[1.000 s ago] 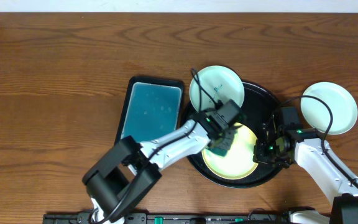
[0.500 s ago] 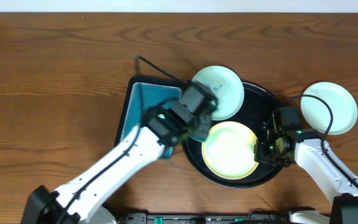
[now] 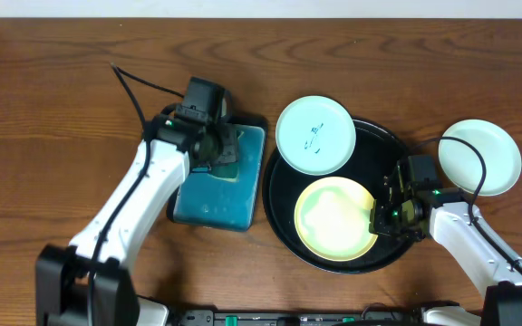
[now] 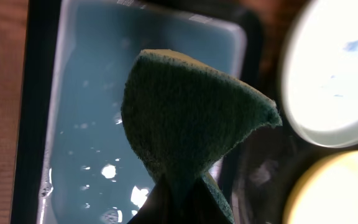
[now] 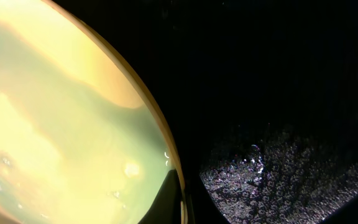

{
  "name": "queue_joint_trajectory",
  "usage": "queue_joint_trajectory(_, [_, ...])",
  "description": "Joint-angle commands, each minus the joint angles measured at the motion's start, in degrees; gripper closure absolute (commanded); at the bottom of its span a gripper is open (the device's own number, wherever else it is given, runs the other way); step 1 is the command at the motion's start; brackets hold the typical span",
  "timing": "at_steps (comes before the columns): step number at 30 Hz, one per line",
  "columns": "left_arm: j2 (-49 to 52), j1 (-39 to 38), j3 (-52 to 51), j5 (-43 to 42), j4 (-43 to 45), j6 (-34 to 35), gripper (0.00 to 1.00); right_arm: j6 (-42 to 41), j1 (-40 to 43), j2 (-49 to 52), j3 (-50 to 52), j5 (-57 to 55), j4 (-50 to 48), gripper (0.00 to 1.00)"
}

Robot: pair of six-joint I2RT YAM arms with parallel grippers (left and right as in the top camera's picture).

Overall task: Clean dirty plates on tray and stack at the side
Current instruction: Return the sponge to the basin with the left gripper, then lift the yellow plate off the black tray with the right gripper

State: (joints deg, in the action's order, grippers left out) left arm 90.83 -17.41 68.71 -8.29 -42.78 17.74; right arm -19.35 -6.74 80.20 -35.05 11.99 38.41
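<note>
The round black tray holds a wet yellow plate. A mint-blue plate with small ink scribbles overlaps the tray's upper left rim. A second mint-blue plate lies on the table to the right. My left gripper is shut on a folded green sponge above the teal tray. My right gripper is shut on the yellow plate's right rim, over the black tray's floor.
The rectangular teal tray with a dark rim holds a film of water and sits left of the black tray. Bare wooden table surrounds everything.
My left arm has carried the sponge off the yellow plate and leftward to above the teal tray. The right gripper has stayed on the plate's rim.
</note>
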Motion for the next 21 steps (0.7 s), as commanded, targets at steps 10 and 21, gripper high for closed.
queue_joint_trajectory(10, [12.0, 3.4, -0.2, -1.1, -0.2, -1.7, 0.93, 3.4, -0.5, -1.7, -4.9, 3.2, 5.0, 0.99])
queue_joint_trajectory(21, [14.8, 3.5, -0.2, 2.4, -0.7, -1.6, 0.92, 5.3, -0.5, -6.7, -12.8, -11.5, 11.8, 0.99])
